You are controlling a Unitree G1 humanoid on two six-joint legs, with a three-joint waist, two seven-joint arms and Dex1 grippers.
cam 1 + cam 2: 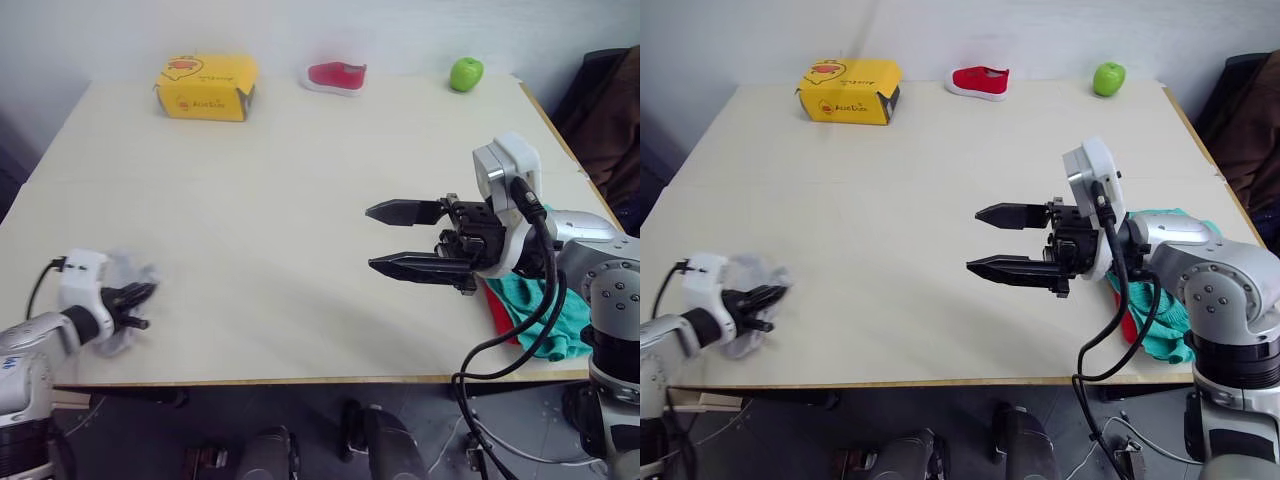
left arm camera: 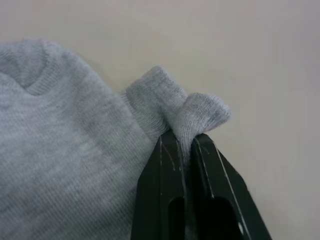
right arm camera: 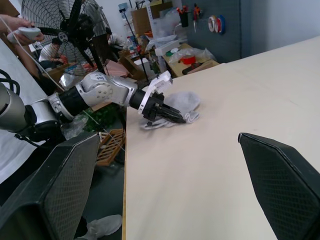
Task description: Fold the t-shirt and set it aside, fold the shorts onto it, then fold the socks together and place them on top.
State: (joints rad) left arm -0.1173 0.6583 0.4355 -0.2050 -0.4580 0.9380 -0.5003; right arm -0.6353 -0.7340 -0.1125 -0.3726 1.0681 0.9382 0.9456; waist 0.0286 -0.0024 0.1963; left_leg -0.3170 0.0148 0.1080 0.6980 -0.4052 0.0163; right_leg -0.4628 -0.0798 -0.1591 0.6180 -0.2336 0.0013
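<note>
Left end effector (image 2: 186, 150) pinches the socks (image 2: 75, 145) at the counter's (image 1: 280, 200) near left corner.
Right end effector (image 1: 388, 238) hovers over mid-counter, fingers wide apart. The shorts (image 1: 1155, 310) lie over the t-shirt (image 1: 1127, 326) at the near right edge.

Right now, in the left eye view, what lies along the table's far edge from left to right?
Yellow box → red-and-white shoe → green apple.
</note>
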